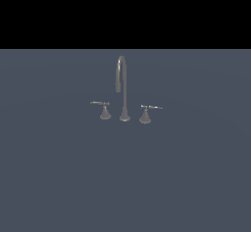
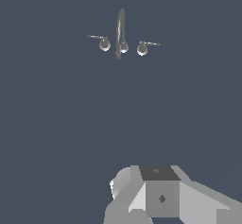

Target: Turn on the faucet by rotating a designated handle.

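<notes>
The grey metal faucet (image 1: 123,86) stands on the flat grey-blue floor, with a tall gooseneck spout on a flared base. The handle (image 1: 145,114) stands at the exterior view's right of the spout, its thin lever pointing right. In the wrist view the faucet (image 2: 121,31) and the handle (image 2: 142,48) are small and far off. Only a blocky grey part of my gripper (image 2: 160,192) shows at the edge of the wrist view, far from the faucet and touching nothing. Its fingers are not clearly visible. The arm is out of the exterior view.
The mirrored twin handle (image 1: 104,111) stands at the exterior view's left of the spout, lever pointing left; it also shows in the wrist view (image 2: 104,44). The grey-blue floor (image 1: 125,177) stretches all round the faucet.
</notes>
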